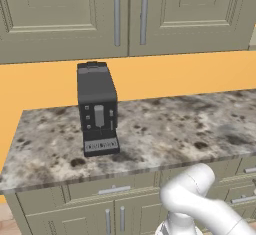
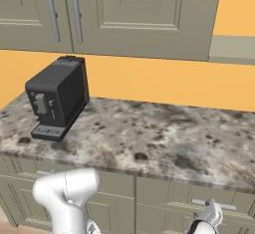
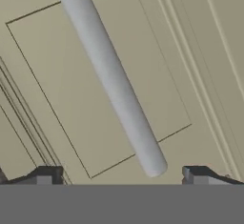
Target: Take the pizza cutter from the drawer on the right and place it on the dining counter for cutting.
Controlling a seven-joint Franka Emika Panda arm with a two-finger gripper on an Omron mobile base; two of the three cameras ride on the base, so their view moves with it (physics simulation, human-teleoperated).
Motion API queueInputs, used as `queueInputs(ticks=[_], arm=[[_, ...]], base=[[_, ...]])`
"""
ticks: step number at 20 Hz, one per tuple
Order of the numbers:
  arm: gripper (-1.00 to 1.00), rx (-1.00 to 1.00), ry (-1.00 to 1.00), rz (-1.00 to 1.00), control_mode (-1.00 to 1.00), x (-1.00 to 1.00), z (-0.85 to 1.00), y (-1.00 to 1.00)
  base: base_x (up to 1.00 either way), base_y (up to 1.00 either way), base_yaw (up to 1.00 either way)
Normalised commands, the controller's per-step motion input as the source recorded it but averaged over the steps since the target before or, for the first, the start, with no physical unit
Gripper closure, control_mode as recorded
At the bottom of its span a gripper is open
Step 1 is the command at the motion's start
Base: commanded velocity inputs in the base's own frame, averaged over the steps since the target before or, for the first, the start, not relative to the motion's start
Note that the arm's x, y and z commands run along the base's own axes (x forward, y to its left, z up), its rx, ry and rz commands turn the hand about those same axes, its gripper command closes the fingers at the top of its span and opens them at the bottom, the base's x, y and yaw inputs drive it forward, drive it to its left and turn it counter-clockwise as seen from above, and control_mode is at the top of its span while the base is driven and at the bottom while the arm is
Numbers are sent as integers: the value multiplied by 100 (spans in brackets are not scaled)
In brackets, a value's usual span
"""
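Note:
Close ahead in the hand view is the drawer (image 3: 157, 75), an olive-beige panel front with a grey bar handle (image 3: 112, 80) running slantwise across it. My gripper (image 3: 122, 176) is open, its two dark fingertips (image 3: 45, 175) set wide apart on either side of the handle's near end, not touching it. From the right base view the gripper (image 2: 211, 214) sits low at the drawer's handle (image 2: 219, 205), under the granite worktop. The drawer is closed, so the pizza cutter is hidden. The dining counter is out of view.
A black coffee machine (image 1: 97, 109) stands on the left part of the granite worktop (image 1: 175, 129). Upper cabinets (image 1: 125, 14) with bar handles hang above an orange wall. More drawers and doors (image 1: 112, 191) line the base below the worktop.

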Motion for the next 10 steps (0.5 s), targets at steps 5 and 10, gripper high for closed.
queueInputs(ticks=[5, 10], arm=[[-100, -17, 0, -10, -100, 16, -32, -8], [-100, -6, 0, -6, -100, 32, -13, -11]], base=[[0, 0, 0], [0, 0, 0]])
